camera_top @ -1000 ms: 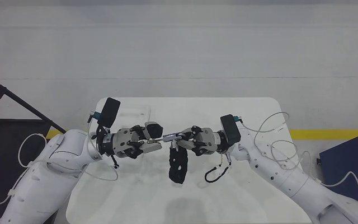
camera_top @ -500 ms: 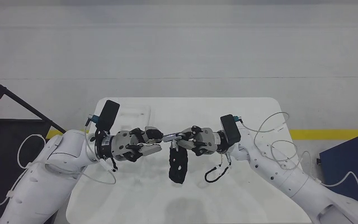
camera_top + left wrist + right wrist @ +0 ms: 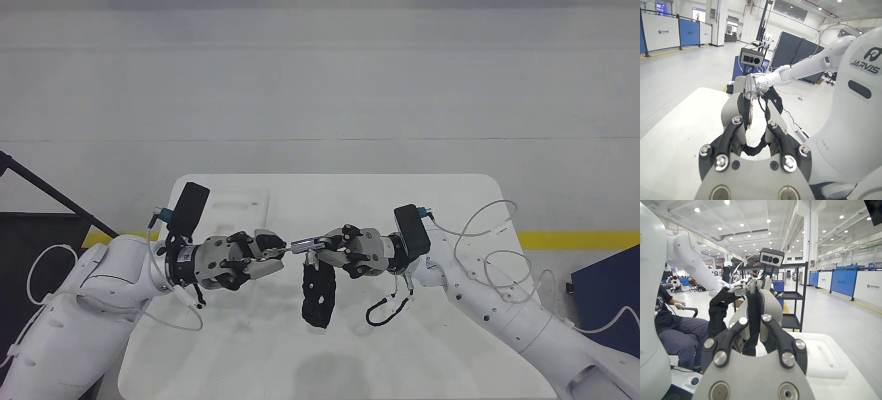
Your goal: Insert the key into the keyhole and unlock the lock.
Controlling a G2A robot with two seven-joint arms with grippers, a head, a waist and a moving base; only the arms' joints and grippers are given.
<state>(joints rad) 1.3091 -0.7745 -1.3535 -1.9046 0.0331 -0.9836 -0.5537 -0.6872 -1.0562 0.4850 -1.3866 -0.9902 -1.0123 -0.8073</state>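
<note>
The right tool (image 3: 755, 294) is clamped on the lock (image 3: 750, 88), a chrome cylinder held in the air over the middle of the table (image 3: 440, 200). Its two fingers press in from either side at the right end of the cylinder. The lock's round end face, with the keyhole (image 3: 751, 95), points left toward the other arm. A black fabric-covered cable (image 3: 318, 295) is attached to the lock. One stretch of it passes between the right tool's fingers, and the rest hangs below the lock in a loose loop toward the near side of the table.

The left tool (image 3: 751, 106) is just to the left of the lock, level with it and aimed straight at the keyhole. Its fingers stand apart, leaving a gap clearly wider than the key (image 3: 751, 113). The key is a thin silver piece reaching from the keyhole back toward the left tool, with its broad end lying between the two fingers, nearer one of them. I cannot tell whether that finger touches it. The key's tip meets the keyhole, but how deep it sits cannot be made out. From the left wrist view, the hanging cable loop also shows between the left tool's fingers.

A shallow white foam tray (image 3: 235, 205) lies on the far left part of the table, well apart from both tools.
</note>
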